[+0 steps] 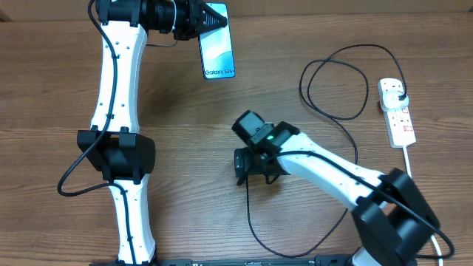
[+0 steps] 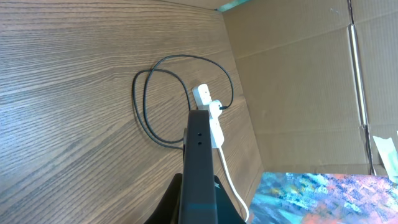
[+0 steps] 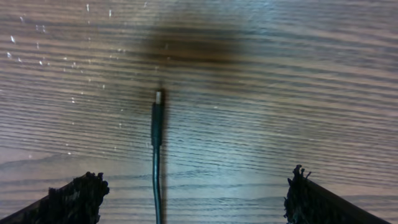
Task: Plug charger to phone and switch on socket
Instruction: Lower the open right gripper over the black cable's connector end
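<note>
Gripping phone (image 1: 219,53) in left pincer (image 1: 217,19), right pincer (image 3: 198,190) spread astride charger (image 3: 157,130) tip, socket (image 1: 399,118) apart.

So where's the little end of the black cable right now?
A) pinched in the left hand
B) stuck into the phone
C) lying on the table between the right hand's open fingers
C: the right wrist view shows the charger tip lying flat on the table, with the right hand open around it and neither finger touching it.
</note>
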Tool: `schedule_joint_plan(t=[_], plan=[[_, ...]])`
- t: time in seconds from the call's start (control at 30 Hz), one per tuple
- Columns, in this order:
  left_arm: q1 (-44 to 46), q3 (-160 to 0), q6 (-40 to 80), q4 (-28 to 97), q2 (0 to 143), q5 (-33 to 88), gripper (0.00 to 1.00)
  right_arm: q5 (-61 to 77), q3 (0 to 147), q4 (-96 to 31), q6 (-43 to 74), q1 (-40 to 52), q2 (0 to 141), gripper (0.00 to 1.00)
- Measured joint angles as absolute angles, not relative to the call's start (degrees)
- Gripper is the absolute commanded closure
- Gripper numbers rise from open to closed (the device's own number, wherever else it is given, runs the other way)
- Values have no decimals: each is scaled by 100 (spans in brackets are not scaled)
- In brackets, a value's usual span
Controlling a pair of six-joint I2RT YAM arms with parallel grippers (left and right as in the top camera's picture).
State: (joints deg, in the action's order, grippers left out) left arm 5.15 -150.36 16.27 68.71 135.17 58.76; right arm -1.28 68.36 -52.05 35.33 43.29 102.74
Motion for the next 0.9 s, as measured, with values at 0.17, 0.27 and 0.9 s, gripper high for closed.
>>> schedule_joint_plan(t=[0.17, 0.27, 0.9], plan=[[508, -15034, 1627, 6862, 13517, 5874, 96, -246, 7065, -5192, 3789, 4501, 10422, 11], [475, -15034, 1627, 6860, 13517, 5874, 96, -261, 7083, -5196, 3955, 4521, 10422, 15], [405, -15034, 1625, 6877, 13517, 5874, 96, -276, 7118, -5041, 4244, 4560, 10938, 21]])
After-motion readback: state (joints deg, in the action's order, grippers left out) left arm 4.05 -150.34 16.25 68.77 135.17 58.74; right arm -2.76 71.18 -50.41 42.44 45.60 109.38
